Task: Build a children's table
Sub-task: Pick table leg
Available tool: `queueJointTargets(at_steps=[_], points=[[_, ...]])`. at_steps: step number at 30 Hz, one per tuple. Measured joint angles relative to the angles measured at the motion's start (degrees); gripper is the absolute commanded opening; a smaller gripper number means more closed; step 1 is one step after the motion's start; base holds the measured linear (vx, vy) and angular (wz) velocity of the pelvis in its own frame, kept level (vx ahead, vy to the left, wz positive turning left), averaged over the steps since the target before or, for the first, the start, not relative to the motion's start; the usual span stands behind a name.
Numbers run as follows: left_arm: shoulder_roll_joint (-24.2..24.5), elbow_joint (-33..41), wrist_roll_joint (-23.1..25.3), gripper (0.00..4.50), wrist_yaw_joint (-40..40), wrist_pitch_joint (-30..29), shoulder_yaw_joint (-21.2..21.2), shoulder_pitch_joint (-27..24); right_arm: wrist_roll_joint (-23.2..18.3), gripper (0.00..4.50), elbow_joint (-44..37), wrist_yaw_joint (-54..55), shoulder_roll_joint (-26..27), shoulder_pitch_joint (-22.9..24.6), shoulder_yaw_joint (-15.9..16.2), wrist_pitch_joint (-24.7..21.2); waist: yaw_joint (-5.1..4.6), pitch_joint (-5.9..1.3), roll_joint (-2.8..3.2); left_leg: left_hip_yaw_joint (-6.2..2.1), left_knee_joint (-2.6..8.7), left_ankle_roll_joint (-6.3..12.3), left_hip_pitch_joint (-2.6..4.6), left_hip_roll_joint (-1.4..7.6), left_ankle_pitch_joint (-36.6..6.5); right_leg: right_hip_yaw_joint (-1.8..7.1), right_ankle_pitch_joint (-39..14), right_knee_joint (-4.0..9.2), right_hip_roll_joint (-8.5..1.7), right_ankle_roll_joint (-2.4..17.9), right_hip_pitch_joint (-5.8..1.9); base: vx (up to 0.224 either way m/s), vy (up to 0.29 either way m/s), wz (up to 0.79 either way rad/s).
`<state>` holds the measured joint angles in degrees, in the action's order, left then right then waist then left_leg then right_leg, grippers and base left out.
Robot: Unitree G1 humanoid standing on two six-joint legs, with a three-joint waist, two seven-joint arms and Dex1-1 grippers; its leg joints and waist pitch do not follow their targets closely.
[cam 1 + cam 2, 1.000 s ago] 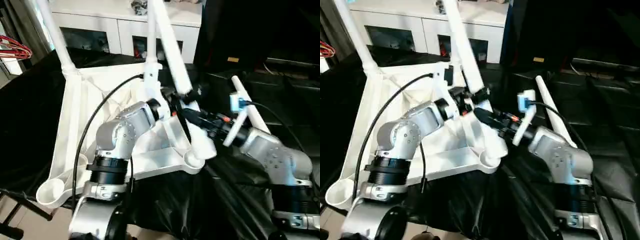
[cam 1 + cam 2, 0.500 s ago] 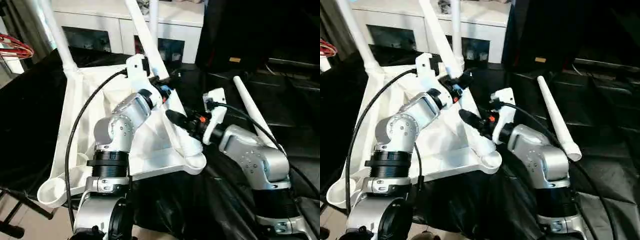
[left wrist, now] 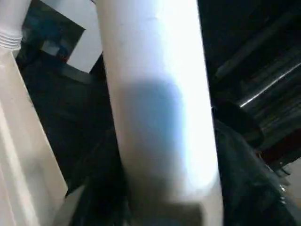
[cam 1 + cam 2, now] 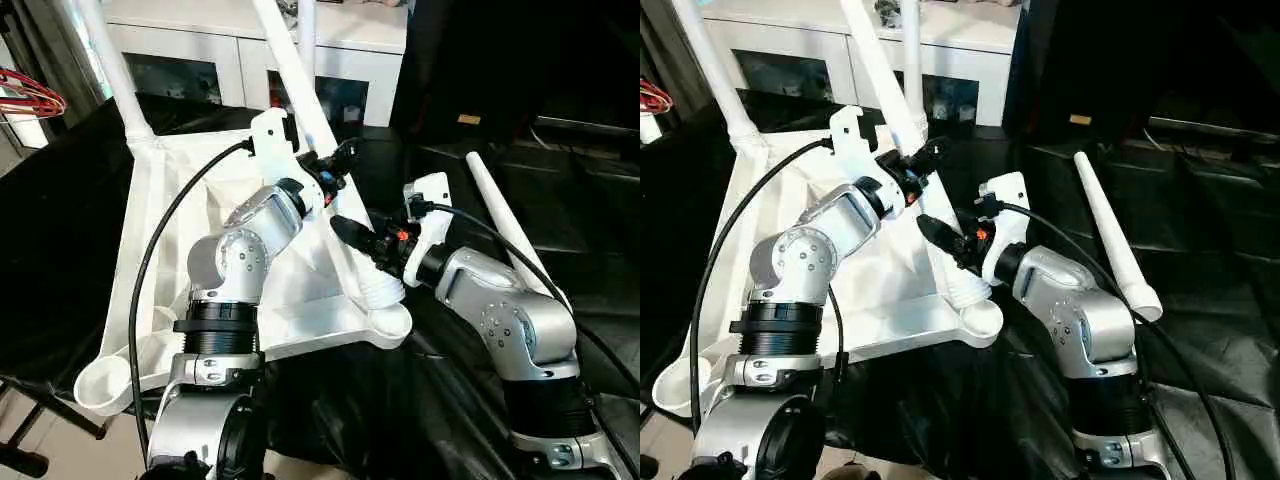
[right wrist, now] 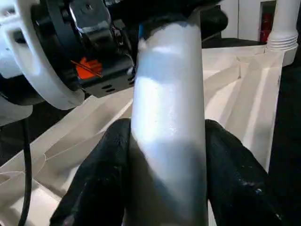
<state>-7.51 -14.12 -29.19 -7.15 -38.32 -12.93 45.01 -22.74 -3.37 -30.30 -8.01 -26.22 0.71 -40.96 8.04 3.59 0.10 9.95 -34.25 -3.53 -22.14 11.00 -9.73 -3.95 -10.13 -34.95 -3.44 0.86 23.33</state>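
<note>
Black fingers (image 5: 101,188) of the right gripper (image 4: 362,240) are clasping one slanting leg (image 4: 300,85) low down, just above the near corner socket (image 4: 388,322). Left gripper (image 4: 335,165) is pressing against the same leg higher up; whether its fingers are clenched cannot be told. Upturned tabletop (image 4: 150,250) is lying on black cloth (image 4: 60,220), two legs (image 4: 105,60) are standing at its far corners, and a fourth leg (image 4: 510,235) is lying loose beside the right arm.
</note>
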Motion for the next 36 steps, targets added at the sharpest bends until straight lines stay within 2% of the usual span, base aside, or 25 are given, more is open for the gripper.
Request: queueJointTargets(at_steps=[2, 5, 6, 8, 10, 12, 13, 16, 22, 24, 26, 31, 32, 36], points=[[0.00, -0.01, -0.39, 2.09, -0.12, -0.02, 0.00, 0.00, 0.13, 1.83, 0.00, 0.07, -0.12, -0.01, 0.22, 0.07, 0.00, 0.00, 0.00, 0.00, 0.00, 0.00, 0.00, 0.00, 0.00, 0.00, 0.00, 0.00, 0.00, 0.00, 0.00, 0.000, 0.000, 0.00], [0.07, 0.03, -0.63, 2.02, -2.45, 0.08, 0.11, 0.00, 0.98, 1.83, 0.00, -0.02, -0.71, -0.01, 0.96, 1.30, 0.01, 0.00, 0.00, 0.00, 0.00, 0.00, -0.01, 0.00, 0.00, 0.00, 0.00, 0.01, 0.00, -0.02, 0.00, 0.000, 0.000, 0.00], [0.29, 0.04, -0.69, 1.98, -3.82, 0.16, 0.31, 0.00, 0.97, 2.39, 0.00, -0.39, -0.94, -0.01, 0.97, 1.57, 0.02, 0.00, 0.00, 0.00, 0.00, 0.00, -0.01, 0.00, 0.00, 0.01, 0.00, 0.01, 0.00, -0.02, 0.00, 0.000, 0.000, 0.00], [1.92, 0.04, -1.01, 1.94, -8.04, -0.06, 1.78, -0.03, 0.27, 2.53, 0.13, -2.54, -2.47, -0.16, 0.85, 1.58, 0.09, 0.00, -0.01, 0.00, 0.00, 0.00, -0.01, -0.01, 0.00, 0.01, -0.03, 0.01, 0.00, -0.08, 0.00, 0.000, 0.000, 0.00], [4.17, 0.15, -1.98, 1.91, -13.63, -0.80, 4.38, -0.03, -2.13, 2.58, 0.16, -6.72, -4.45, -0.58, 0.44, 1.11, 0.06, 0.00, -0.01, 0.00, 0.00, 0.00, 0.00, -0.01, 0.00, 0.02, -0.02, 0.01, 0.00, -0.07, 0.00, 0.000, 0.000, 0.00], [6.51, 0.47, -3.32, 1.85, -18.91, -2.04, 6.01, -0.04, -3.96, 2.95, 0.16, -11.18, -7.11, -0.57, 0.24, 0.55, 0.09, 0.00, 0.00, 0.00, 0.00, 0.00, 0.00, -0.01, 0.00, 0.02, 0.01, 0.00, 0.00, -0.01, 0.00, 0.000, 0.000, 0.00], [7.59, 0.67, -3.89, 1.85, -20.88, -2.71, 6.62, -0.03, -4.49, 2.97, 0.16, -12.99, -8.23, -0.57, 0.29, 0.25, 0.07, 0.00, 0.00, 0.00, 0.00, 0.01, 0.00, -0.01, 0.00, 0.01, 0.07, -0.01, 0.00, 0.09, 0.00, 0.000, 0.000, 0.00], [11.60, 2.45, -5.68, 1.85, -30.45, -5.03, 9.66, -0.08, -5.93, 2.96, 0.12, -19.93, -12.62, -0.57, 1.71, -0.20, 0.06, 0.00, 0.00, 0.00, 0.00, 0.01, 0.01, 0.00, 0.00, 0.01, 0.09, -0.02, 0.00, 0.12, 0.00, 0.000, 0.000, 0.00], [14.63, 5.18, -9.81, 1.84, -43.50, -6.93, 12.23, -0.09, -10.03, 2.96, 0.01, -29.14, -15.71, -0.55, 3.30, -1.62, 0.05, 0.00, 0.00, 0.01, -0.04, 0.01, 0.06, 0.00, 0.01, 0.02, 0.13, -0.06, 0.00, 0.19, -0.01, 0.000, 0.000, 0.00], [14.80, 5.56, -10.98, 1.84, -45.91, -7.01, 12.32, -0.08, -10.84, 2.96, -0.01, -30.94, -16.28, -0.56, 4.02, -2.06, 0.06, 0.00, 0.01, 0.01, -0.07, 0.01, 0.07, 0.00, 0.01, 0.03, 0.15, -0.08, 0.00, 0.22, -0.02, 0.000, 0.000, 0.00], [14.70, 5.56, -11.87, 1.84, -47.14, -7.26, 12.36, -0.08, -11.29, 2.67, -0.01, -32.17, -16.82, -0.55, 4.63, -2.43, 0.06, 0.00, 0.01, 0.01, -0.09, 0.01, 0.06, 0.00, 0.01, 0.02, 0.18, -0.09, 0.00, 0.23, -0.02, 0.000, 0.000, 0.00], [14.60, 5.57, -12.19, 1.84, -48.61, -7.44, 12.37, -0.09, -11.53, 2.43, -0.11, -34.02, -17.36, -0.55, 5.56, -2.71, 0.07, 0.00, 0.01, 0.01, -0.13, 0.00, 0.08, 0.00, 0.01, 0.02, 0.22, -0.09, 0.00, 0.22, -0.06, 0.000, 0.000, 0.00], [14.64, 5.57, -12.29, 1.83, -48.84, -7.47, 12.36, -0.09, -11.74, 2.22, -0.15, -34.09, -17.43, -0.54, 5.66, -2.72, 0.07, 0.00, 0.01, 0.01, -0.13, 0.00, 0.08, 0.01, 0.01, 0.03, 0.23, -0.09, 0.00, 0.22, -0.06, 0.000, 0.000, 0.00], [14.92, 5.62, -12.67, 1.83, -49.55, -7.48, 12.36, -0.14, -12.59, 2.00, -0.33, -34.09, -17.63, -0.53, 5.97, -2.81, 0.07, 0.00, 0.01, 0.01, -0.15, 0.00, 0.08, 0.01, 0.01, 0.02, 0.23, -0.09, 0.00, 0.22, -0.07, 0.000, 0.000, 0.00]])
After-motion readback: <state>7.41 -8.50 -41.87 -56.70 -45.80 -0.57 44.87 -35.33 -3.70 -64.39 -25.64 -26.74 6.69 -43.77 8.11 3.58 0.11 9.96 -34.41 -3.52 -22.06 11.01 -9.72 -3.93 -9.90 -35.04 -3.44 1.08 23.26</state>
